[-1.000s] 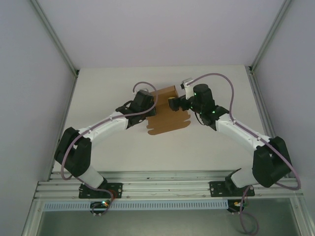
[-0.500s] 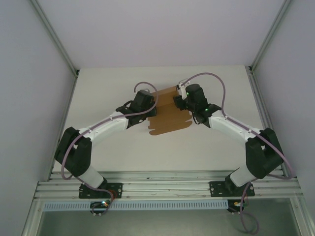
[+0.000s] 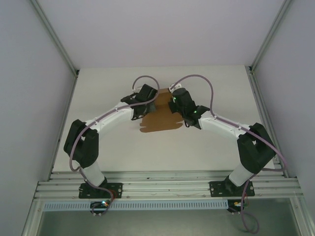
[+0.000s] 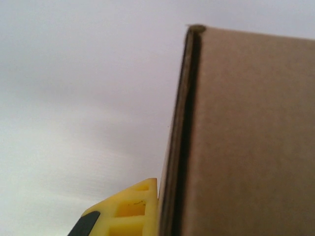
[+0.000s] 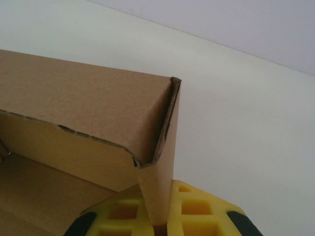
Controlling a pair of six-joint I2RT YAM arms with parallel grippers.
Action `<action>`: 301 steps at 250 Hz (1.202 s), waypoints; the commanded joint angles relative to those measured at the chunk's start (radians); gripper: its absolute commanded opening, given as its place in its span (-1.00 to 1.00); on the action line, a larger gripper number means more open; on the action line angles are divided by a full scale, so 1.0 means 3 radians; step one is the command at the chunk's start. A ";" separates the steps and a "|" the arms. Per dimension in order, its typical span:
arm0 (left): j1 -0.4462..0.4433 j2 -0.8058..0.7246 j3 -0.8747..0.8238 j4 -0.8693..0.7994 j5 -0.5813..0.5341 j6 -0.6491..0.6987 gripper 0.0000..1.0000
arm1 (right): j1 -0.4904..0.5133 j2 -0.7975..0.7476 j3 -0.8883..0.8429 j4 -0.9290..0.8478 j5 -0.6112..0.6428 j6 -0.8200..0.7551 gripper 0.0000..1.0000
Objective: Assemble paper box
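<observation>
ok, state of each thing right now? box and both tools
paper box: half-folded, two walls raised into a corner, near flaps lying flat.
right tool: shut on a raised wall of the box.
left tool: against a box wall, one finger visible; shut.

Over the off-white table (image 3: 206, 152) is one item, a brown cardboard paper box (image 3: 158, 123). It is held up by the grippers centrally, slightly toward the far edge, with one wall folded upright.
</observation>
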 commanded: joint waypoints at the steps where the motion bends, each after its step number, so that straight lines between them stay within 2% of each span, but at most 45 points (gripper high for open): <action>1: 0.0369 0.0283 0.0131 -0.1319 -0.1091 -0.0597 -1.00 | 0.0026 -0.0055 0.0014 -0.0170 0.1122 0.0156 -1.00; 32: 0.0399 0.0405 0.0318 -0.1742 -0.1311 -0.0807 -1.00 | 0.0065 0.0138 0.0237 -0.0542 0.1730 0.0323 -1.00; 63: 0.0419 0.0428 0.0471 -0.2149 -0.1410 -0.0966 -1.00 | 0.0028 0.0246 0.0316 -0.0704 0.1864 0.0431 -1.00; 100: 0.0290 0.0031 0.0125 -0.1617 -0.1162 -0.0637 -1.00 | -0.0088 0.0373 0.0374 -0.0775 0.2369 0.0436 -1.00; 118: 0.0294 -0.0059 0.0103 -0.1636 -0.1194 -0.0648 -1.00 | -0.0165 0.0435 0.0404 -0.0867 0.2512 0.0461 -1.00; 141: 0.0333 -0.0024 0.0204 -0.1863 -0.1220 -0.0735 -1.00 | -0.0205 0.0439 0.0369 -0.0839 0.2545 0.0459 -1.00; 164: 0.0267 -0.0098 0.0106 -0.1481 -0.0989 -0.0490 -1.00 | -0.0199 0.0466 0.0342 -0.0730 0.2576 0.0407 -1.00; 181: 0.0259 -0.0206 -0.0095 -0.0841 -0.0467 -0.0173 -1.00 | -0.0222 0.0421 0.0287 -0.0675 0.2188 0.0473 -0.96; 199: 0.0249 -0.0296 -0.0291 -0.0235 0.0036 -0.0010 -1.00 | -0.0229 0.0295 0.0077 -0.0277 0.1641 0.0405 -0.87; 215: 0.0225 -0.0294 -0.0286 -0.0025 0.0216 0.0040 -1.00 | -0.0230 0.0174 -0.0127 0.0103 0.1069 0.0284 -0.63; 231: 0.0177 -0.0250 -0.0182 0.0047 0.0300 0.0143 -1.00 | -0.0236 0.0040 -0.0313 0.0446 0.0429 0.0208 -0.54; 253: 0.0127 -0.0149 -0.0032 0.0117 0.0427 0.0262 -1.00 | -0.0233 -0.0097 -0.0455 0.0746 -0.0528 0.0068 -0.10; 266: 0.0112 -0.0063 0.0060 0.0128 0.0522 0.0314 -1.00 | -0.0230 -0.0158 -0.0471 0.0787 -0.1026 0.0003 0.27; 282: 0.0102 0.0036 0.0156 0.0109 0.0610 0.0373 -1.00 | -0.0231 -0.0241 -0.0469 0.0798 -0.1449 0.0006 0.67; 294: 0.0096 0.0075 0.0196 0.0116 0.0673 0.0460 -1.00 | -0.0231 -0.0334 -0.0503 0.0845 -0.1582 0.0058 0.97; 301: 0.0093 0.0112 0.0217 0.0092 0.0673 0.0486 -1.00 | -0.0234 -0.0397 -0.0541 0.0882 -0.1604 0.0094 0.99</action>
